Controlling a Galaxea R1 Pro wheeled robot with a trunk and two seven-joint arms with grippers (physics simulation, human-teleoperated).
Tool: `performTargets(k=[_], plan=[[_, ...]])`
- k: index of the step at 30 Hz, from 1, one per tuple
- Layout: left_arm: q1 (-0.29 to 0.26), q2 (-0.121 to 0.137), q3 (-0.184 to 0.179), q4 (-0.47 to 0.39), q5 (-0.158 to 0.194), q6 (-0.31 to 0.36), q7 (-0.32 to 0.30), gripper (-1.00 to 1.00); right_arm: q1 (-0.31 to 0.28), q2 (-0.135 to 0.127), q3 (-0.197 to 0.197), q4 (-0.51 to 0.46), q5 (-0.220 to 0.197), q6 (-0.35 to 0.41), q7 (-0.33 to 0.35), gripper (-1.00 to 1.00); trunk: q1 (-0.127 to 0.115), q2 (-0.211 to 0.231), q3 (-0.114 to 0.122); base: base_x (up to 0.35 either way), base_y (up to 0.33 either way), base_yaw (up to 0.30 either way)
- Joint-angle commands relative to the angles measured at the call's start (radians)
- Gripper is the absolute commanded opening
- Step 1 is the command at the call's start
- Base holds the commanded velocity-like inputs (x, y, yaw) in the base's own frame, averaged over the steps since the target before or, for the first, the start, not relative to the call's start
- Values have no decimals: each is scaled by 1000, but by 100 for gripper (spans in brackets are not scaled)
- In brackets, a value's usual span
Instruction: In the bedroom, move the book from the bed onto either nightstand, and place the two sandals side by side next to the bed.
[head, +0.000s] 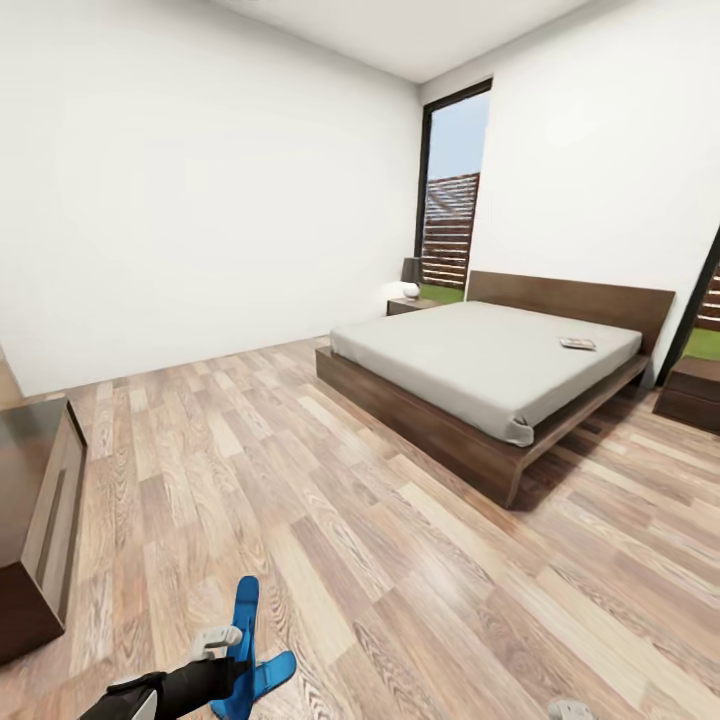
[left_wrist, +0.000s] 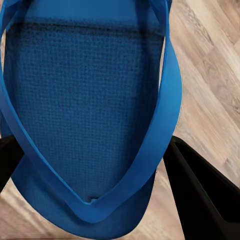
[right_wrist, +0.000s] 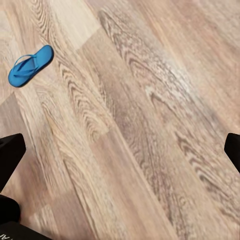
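Note:
My left gripper is low at the front left, shut on one bright blue sandal that stands on edge above the floor. Up close, that sandal has a dark finger on each side of it. The other sandal lies flat on the wood floor, well away from my open right gripper. The bed stands ahead at the right. The book lies on the mattress near the headboard. One nightstand is beyond the bed, another nightstand at its right.
A long low dark-brown cabinet stands against the left wall. A lamp sits on the far nightstand beside a tall window. Wood-plank floor stretches between me and the bed.

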Motion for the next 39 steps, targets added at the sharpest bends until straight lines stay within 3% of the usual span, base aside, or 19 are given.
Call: performTargets(k=[1,39], plan=[[-1,-1,5,0,2,9,-5,-100,0,0,-9,-2,1,10,6,100,0,0,-1,0,0,283],[-1,-1,5,1,2,9,-5,-100,0,0,-9,-2,1,10,6,100,0,0,-1,0,0,285]])
